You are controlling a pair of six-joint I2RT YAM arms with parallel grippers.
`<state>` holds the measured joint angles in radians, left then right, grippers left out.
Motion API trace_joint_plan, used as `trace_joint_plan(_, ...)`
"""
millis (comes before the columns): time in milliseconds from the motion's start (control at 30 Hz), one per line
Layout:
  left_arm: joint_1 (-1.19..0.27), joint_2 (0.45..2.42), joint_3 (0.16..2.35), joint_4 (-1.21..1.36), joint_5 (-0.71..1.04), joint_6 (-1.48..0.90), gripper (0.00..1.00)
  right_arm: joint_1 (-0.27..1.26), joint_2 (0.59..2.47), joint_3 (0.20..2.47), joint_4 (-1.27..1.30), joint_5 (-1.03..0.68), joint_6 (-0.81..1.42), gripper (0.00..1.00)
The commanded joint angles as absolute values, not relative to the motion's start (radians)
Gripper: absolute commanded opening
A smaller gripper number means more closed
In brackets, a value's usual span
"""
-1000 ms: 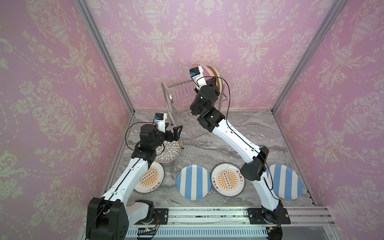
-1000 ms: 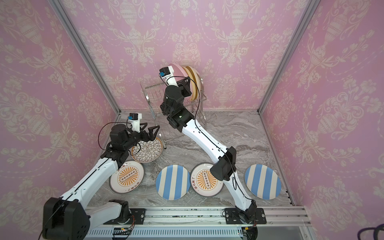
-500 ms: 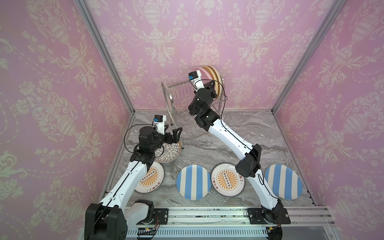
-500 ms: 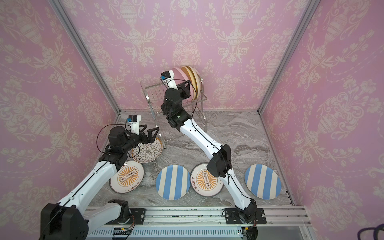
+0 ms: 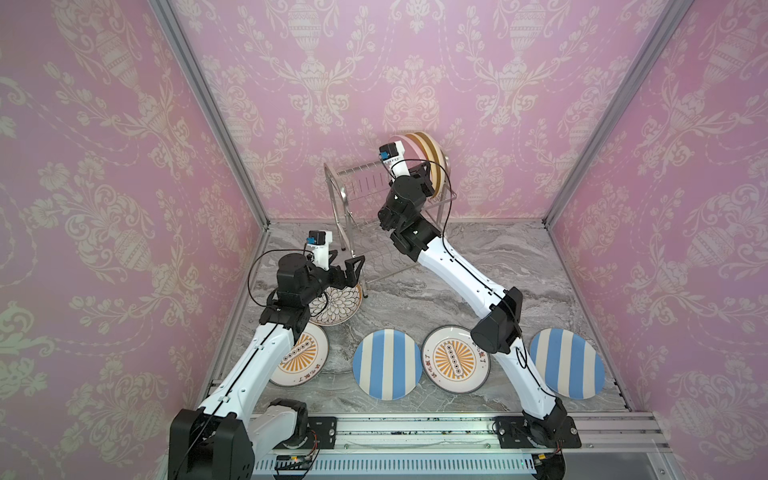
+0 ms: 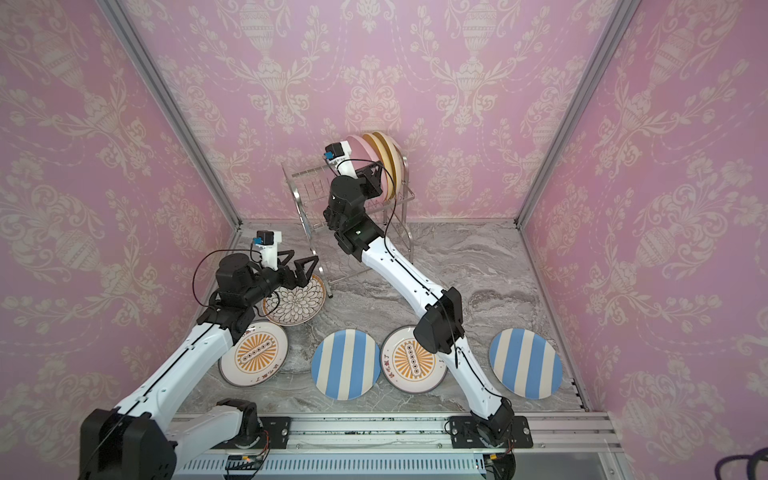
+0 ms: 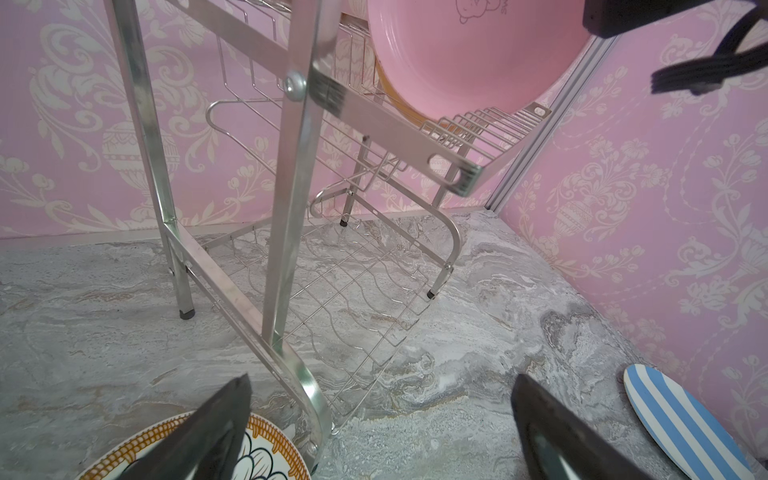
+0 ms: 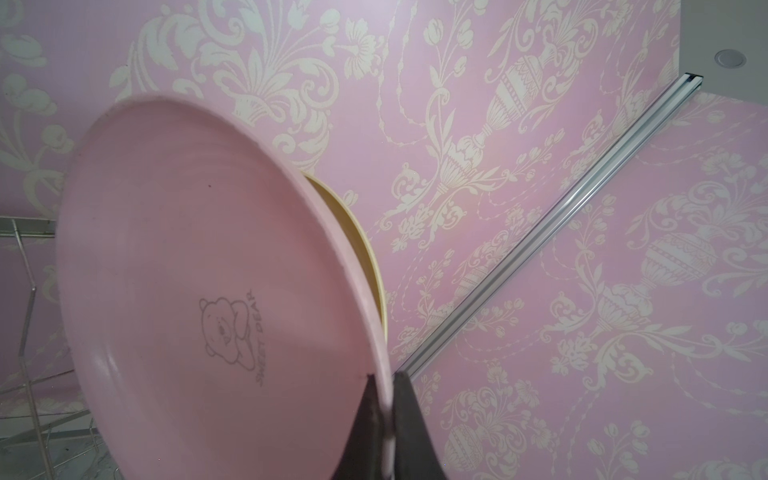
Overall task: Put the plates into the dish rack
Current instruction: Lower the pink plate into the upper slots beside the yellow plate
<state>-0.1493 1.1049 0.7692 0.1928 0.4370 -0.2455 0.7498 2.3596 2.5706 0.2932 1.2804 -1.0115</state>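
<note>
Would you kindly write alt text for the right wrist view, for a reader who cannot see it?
The right gripper has its jaws shut on the rim of a pink plate printed with a bear. A yellow plate stands close behind it, with dish rack wires at one edge and pink patterned wallpaper beyond.

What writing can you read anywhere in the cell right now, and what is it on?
"SWEET BEAR", beside a bear drawing: pink plate, gripped by the right pincer.
Red characters on both orange sunburst plates: too small to read.
Nothing else legible.
</note>
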Motion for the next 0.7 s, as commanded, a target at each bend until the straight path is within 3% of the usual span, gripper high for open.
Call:
trace_joint_plan(0, -0.158, 1.097, 0.758, 0.186, 0.453, -0.25, 0.99, 0.733, 2.371, 2.602, 0.287, 1.31, -0.974, 0.0)
trace_joint_plan(200, -0.158, 1.101, 0.757, 0.188, 0.452, -0.249, 0.99, 0.733, 2.372, 2.6, 0.273, 1.309, -0.962, 0.0)
trace_joint_plan(667, -0.158, 1.108, 0.762, 0.177, 0.452, -0.249, 0.99, 0.745, 2.323, 2.593, 0.231, 1.298, -0.955, 0.24)
